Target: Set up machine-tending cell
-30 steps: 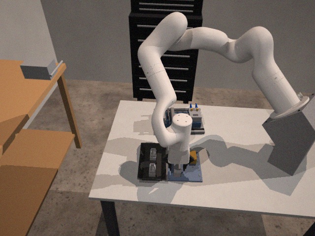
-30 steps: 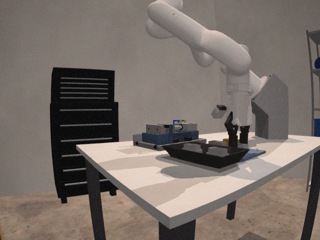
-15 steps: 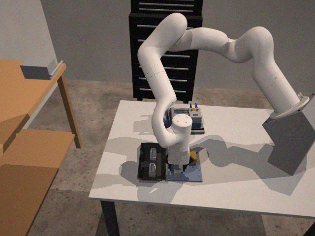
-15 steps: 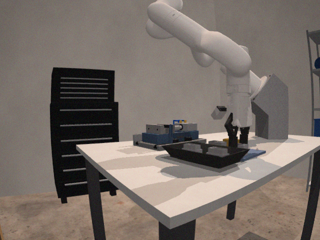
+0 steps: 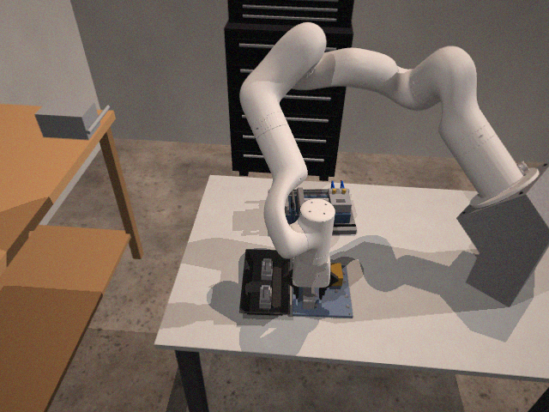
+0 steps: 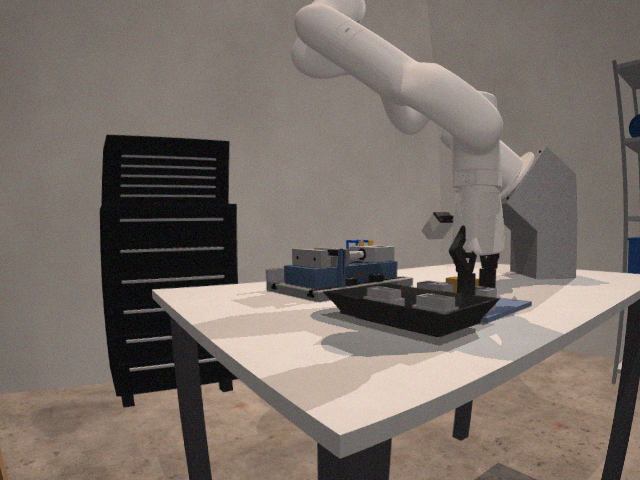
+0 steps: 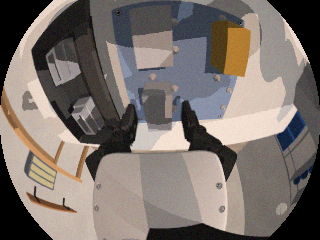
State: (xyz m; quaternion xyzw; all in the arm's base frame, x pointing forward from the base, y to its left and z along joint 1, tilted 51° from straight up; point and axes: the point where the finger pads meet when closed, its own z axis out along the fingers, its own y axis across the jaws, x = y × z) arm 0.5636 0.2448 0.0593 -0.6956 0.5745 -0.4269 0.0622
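Grey aluminium blank [image 7: 158, 106] on the infeed plate [image 7: 200, 80] sits between the spread, empty jaws, untouched.

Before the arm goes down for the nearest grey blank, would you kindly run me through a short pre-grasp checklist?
1. Gripper open and holding nothing: ok.
2. Fingers straddle the nearest aluminium blank on the infeed plate: ok, one to each side in the wrist view.
3. Fingertips low enough to close on it: cannot tell.
4. Brass blank clear of the fingers: ok, it lies well off to one side.
5. Two finished parts lie in the outfeed tray: ok.
6. Vise opening free for seating: cannot tell, too small.
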